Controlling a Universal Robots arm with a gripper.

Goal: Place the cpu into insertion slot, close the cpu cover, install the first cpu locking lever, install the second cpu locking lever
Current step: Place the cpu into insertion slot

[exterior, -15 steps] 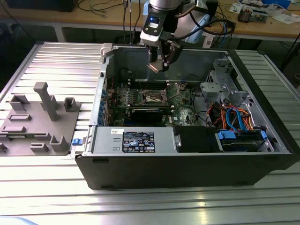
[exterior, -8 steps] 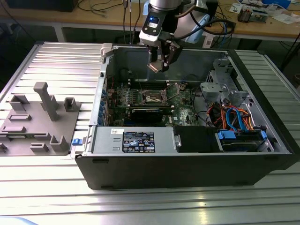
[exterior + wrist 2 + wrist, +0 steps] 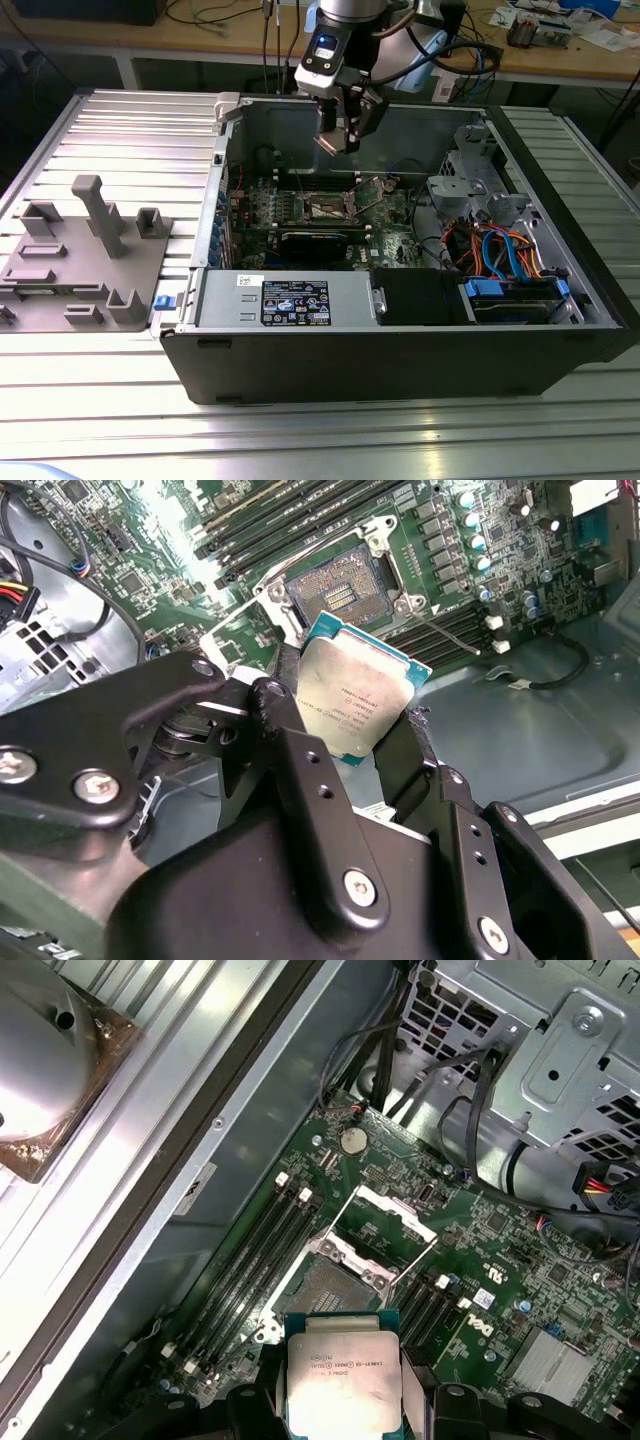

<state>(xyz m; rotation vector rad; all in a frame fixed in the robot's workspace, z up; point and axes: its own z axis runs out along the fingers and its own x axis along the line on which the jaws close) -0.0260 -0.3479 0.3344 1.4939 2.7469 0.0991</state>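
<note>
Between the fingers of my tool (image 3: 345,720), pinched by two opposite edges, sits the cpu (image 3: 355,695). The tool is closed on it at about chip width, and the silver lid and all four corners stay bare. I judge that edge grip is chosen to keep the fingers off the contact face and leave room for the chip to drop inside the socket rim.

- Slot (image 3: 325,1290): below the tool and a little ahead of the fingertips, contact field uncovered, nothing in it. Chip and slot are well apart, with no contact.
- Cover (image 3: 395,1208): swung up on the far side of the slot from the tool, window frame standing clear. I judge it is up so the chip has a free path down.
- Cpu (image 3: 340,1375) in the first wrist view: edges look clearly turned from the slot's edges. In the second wrist view it looks tipped against the board (image 3: 470,570) rather than flat to it.

Pose, from the exterior view: the arm comes down from above the rear of the open case (image 3: 400,350), which lies on the ribbed surface (image 3: 100,400). The tool (image 3: 340,135) points down into the case, about level with its rim and above the slot (image 3: 328,207). Placing is not yet done.
</note>
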